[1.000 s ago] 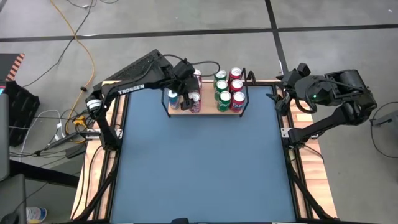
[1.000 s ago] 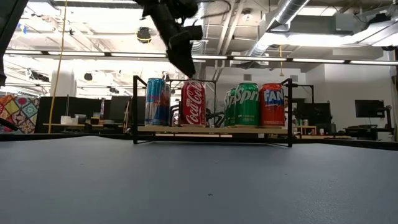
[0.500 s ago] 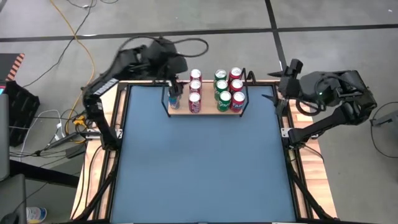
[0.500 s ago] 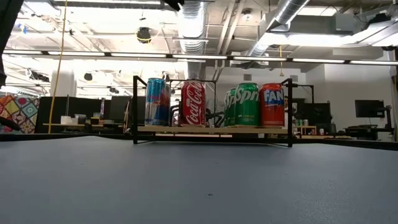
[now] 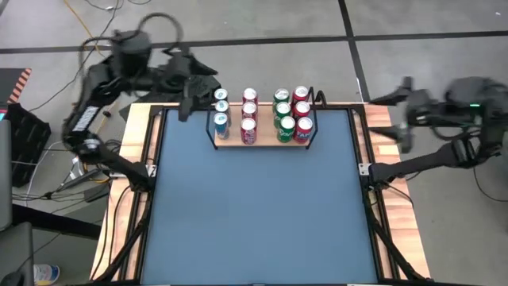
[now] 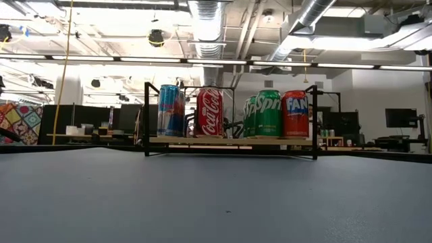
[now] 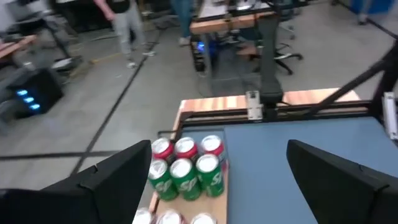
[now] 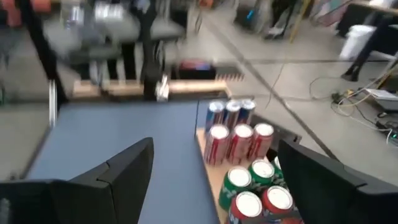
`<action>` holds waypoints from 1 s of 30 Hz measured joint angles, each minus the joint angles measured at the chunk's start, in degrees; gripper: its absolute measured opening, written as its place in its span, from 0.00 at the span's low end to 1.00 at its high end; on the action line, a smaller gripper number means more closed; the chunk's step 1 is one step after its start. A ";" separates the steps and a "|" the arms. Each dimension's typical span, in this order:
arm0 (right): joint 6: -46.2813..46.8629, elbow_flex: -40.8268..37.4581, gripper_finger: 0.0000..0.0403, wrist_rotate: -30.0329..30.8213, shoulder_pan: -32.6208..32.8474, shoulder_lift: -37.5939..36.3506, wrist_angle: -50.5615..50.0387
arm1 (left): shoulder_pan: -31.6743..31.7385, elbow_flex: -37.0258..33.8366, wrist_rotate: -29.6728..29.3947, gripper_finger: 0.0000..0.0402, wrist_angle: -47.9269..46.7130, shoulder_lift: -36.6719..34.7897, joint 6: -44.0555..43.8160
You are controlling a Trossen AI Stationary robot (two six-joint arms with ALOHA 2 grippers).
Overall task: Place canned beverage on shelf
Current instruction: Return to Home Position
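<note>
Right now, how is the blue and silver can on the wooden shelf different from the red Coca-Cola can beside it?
The blue and silver can looks slimmer than the red Coca-Cola can. The blue can stands at the end of the light-wood shelf; the red one stands one place inward. Both stand upright on it.

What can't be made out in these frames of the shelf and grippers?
Low view: the back-row cans are hidden behind the front cans.
High view: the left gripper and the right gripper are smeared; the low view shows neither.
Wrist views: the can labels are blurred.
</note>
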 joint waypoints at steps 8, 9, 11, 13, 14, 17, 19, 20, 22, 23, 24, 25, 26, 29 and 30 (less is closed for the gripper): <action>3.61 -19.64 0.84 -4.22 0.19 -20.29 18.95 | 0.10 -24.69 -7.44 0.89 12.87 -16.78 -7.07; 3.91 -23.12 0.84 -4.32 0.28 -22.70 21.40 | 0.08 -28.83 -8.01 0.89 16.14 -18.97 -8.64; 4.89 -29.74 0.84 -4.30 0.54 -27.08 25.89 | 0.06 -37.02 -8.62 0.89 22.99 -23.54 -10.89; 6.38 -35.50 0.84 -4.33 0.58 -30.88 29.45 | 0.05 -44.76 -8.90 0.89 30.38 -28.24 -13.47; 7.23 -37.92 0.84 -4.36 0.56 -32.46 30.93 | 0.05 -48.36 -9.23 0.89 33.67 -30.55 -15.07; 8.25 -43.52 0.84 -4.55 0.56 -36.65 33.82 | 0.05 -57.81 -11.16 0.89 38.73 -37.23 -19.00; 8.34 -46.45 0.84 -4.55 0.56 -39.69 35.54 | 0.05 -62.95 -12.77 0.89 40.36 -41.22 -21.73; 8.37 -47.71 0.84 -4.53 0.56 -41.18 36.86 | 0.05 -65.39 -13.46 0.90 41.07 -43.12 -23.23; 7.98 -49.98 0.84 -5.53 0.58 -44.92 40.19 | 0.05 -69.45 -14.44 0.90 42.54 -47.06 -25.59; 7.94 -51.14 0.84 -6.05 0.58 -46.75 41.52 | 0.05 -71.30 -14.85 0.90 43.49 -48.87 -26.39; 7.83 -52.14 0.84 -6.35 0.56 -48.50 42.65 | 0.05 -72.90 -15.04 0.90 44.10 -50.57 -27.39; 7.83 -53.21 0.84 -6.39 0.52 -50.25 43.38 | 0.05 -74.59 -15.22 0.90 44.56 -52.27 -28.32; 8.00 -54.13 0.84 -6.38 0.53 -50.36 43.27 | 0.05 -76.04 -15.49 0.90 44.89 -53.77 -29.29; 8.24 -54.62 0.84 -6.05 0.54 -50.05 40.19 | 0.05 -79.94 -17.10 0.90 44.86 -57.89 -31.73; 8.18 -54.60 0.84 -5.58 0.64 -49.68 41.12 | 0.05 -81.12 -17.60 0.90 44.86 -59.01 -32.62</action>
